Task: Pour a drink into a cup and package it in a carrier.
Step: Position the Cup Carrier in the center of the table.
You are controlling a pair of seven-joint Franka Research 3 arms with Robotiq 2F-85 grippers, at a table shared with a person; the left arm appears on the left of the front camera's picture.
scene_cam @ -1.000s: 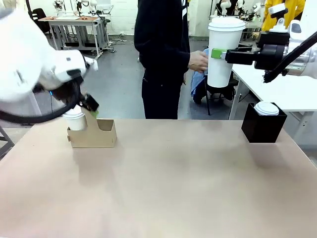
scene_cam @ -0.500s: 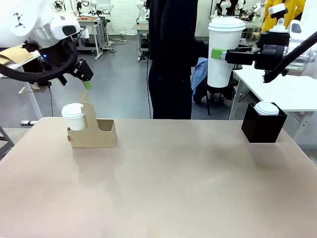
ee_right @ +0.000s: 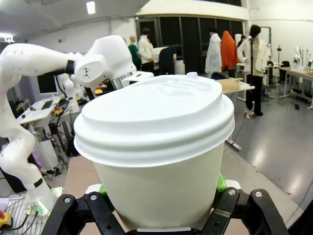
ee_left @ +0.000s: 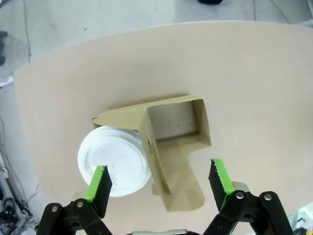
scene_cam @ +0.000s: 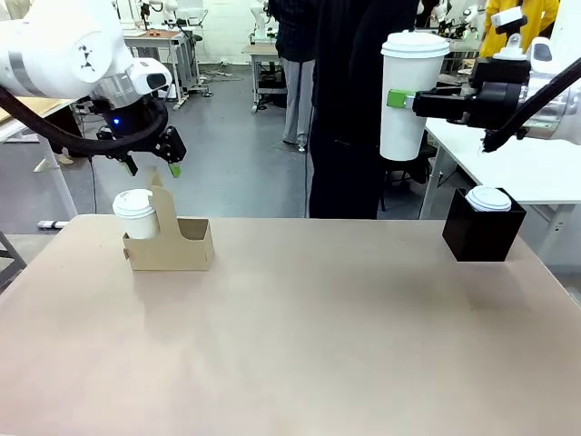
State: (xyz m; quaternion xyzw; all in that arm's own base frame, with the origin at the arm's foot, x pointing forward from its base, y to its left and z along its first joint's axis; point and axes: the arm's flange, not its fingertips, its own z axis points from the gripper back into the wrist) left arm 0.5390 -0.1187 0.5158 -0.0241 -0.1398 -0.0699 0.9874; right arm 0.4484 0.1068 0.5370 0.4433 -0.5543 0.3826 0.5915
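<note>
Above the left end of the table, the left gripper hangs open and empty over the carrier, one pocket holding a small cup, while the right gripper clamps a tall lidded cup aloft, likely for the free pocket.

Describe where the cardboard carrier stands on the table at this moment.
In the front view the carrier stands at the table's far left, a small lidded cup in its left pocket, with the left gripper open above it.

Was robotics lab: equipment-laden workbenches in rows, bare grey floor, ceiling strip lights overhead.
</note>
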